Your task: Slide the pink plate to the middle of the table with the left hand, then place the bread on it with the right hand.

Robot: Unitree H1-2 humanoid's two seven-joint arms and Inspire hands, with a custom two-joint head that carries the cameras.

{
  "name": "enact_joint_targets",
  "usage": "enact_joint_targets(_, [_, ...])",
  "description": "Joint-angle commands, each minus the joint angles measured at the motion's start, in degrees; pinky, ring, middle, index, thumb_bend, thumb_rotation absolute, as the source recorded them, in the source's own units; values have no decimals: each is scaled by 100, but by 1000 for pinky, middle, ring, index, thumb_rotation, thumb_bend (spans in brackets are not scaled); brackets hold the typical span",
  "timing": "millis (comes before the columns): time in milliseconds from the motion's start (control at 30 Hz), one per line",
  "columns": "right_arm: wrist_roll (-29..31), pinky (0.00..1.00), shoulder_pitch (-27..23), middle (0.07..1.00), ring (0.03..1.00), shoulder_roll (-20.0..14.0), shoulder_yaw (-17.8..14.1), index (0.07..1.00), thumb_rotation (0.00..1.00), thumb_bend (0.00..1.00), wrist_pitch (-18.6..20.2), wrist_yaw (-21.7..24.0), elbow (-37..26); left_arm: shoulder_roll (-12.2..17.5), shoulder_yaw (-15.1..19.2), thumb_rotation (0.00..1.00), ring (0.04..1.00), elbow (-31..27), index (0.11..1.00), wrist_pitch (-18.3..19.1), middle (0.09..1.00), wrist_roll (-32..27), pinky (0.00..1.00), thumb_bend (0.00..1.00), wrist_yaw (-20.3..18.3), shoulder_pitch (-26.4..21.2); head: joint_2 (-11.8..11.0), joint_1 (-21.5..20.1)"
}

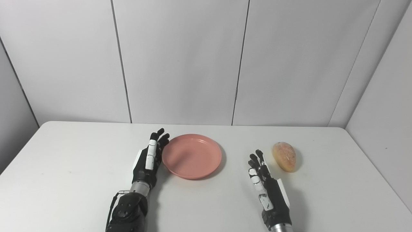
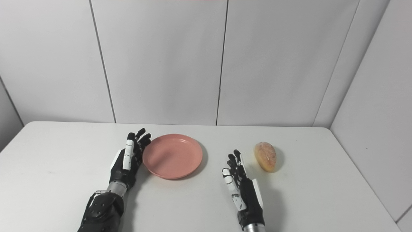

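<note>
The pink plate (image 1: 191, 156) lies flat on the white table (image 1: 64, 167), a little left of its middle. My left hand (image 1: 149, 159) is open, edge-on, with its fingers against the plate's left rim. The bread (image 1: 284, 156), a golden oval roll, lies on the table to the right of the plate. My right hand (image 1: 265, 187) is open and empty, fingers stretched forward, just left of and nearer than the bread, apart from it. The plate holds nothing.
White wall panels (image 1: 180, 61) stand right behind the table's far edge and along its right side. The table's right edge (image 1: 379, 180) runs well to the right of the bread.
</note>
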Motion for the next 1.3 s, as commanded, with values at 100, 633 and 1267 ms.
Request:
enact_joint_targets(100, [-8,1000,-213,958,960,-15,2,996,803,588,-86,-1,-168,-96,-12,1000,943,-22,917,66,921,-6,966,848,-36,68,-23,-7])
enact_joint_targets(633, [-38,1000,-235,959,951,-20,-36,996,815,557,-197,-63,-225,-238,10,1000,932,-32,914,133,917,-104,964,852,-149,31,-27,-29])
enact_joint_targets(1267, [-379,1000,-324,973,964,-167,-68,1000,842,605,-245,-254,-513,-325,14,1000,936,75,918,12,922,-60,953,833,-41,-11,-64,-96])
